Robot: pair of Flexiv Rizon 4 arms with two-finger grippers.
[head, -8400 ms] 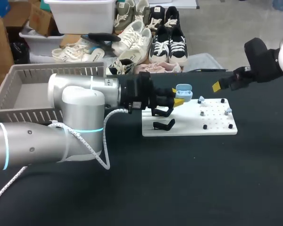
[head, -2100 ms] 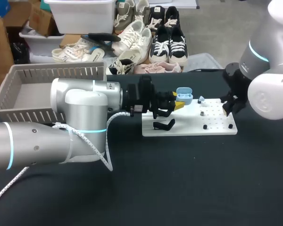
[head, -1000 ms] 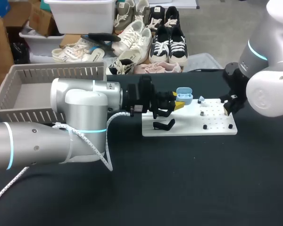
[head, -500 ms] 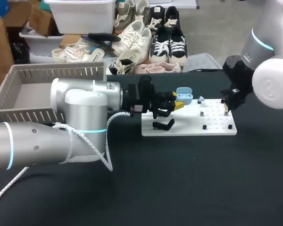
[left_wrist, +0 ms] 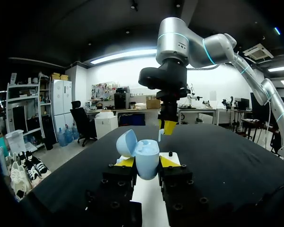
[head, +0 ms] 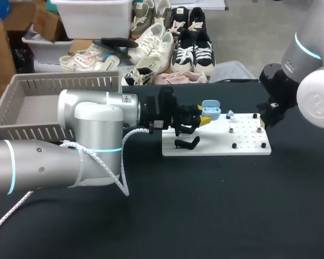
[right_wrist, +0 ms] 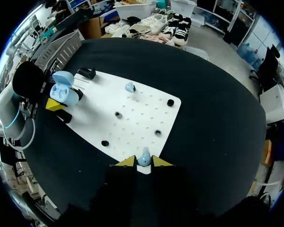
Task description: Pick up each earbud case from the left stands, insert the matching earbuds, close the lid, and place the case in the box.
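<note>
At nine o'clock on the table stood the grey box (head: pixel 21 127). From that side the left arm (head: pixel 92 129) stretched toward three o'clock. Both yellow tips of the left gripper (head: pixel 204 116) were clamped on the pale-blue earbud case (head: pixel 211 108), which was held with its lid open over the middle of the white board's twelve-o'clock edge. A bare black stand (head: pixel 188 143) sat at seven o'clock of the case.

The case looked light, hard and smooth-shelled, so likely to slip. The lower body, where the tips sat, seemed the right hold, since it left the hinge free.

At three o'clock of the case, one earbud (head: pixel 230 114) remained on the board. Over the board's two-o'clock corner hung the right gripper (head: pixel 265 121), its tips pinched together on the other earbud (right_wrist: pixel 144 160). That piece was judged tiny, glossy and easily twisted, and best nipped across its bulb.

Eight seconds earlier both earbuds lay on the board and the right gripper hovered apart at two o'clock, holding nothing. Two seconds earlier it was down at the board's three-o'clock edge. Since then it had lifted clear with the earbud, while the left arm kept its pose.
</note>
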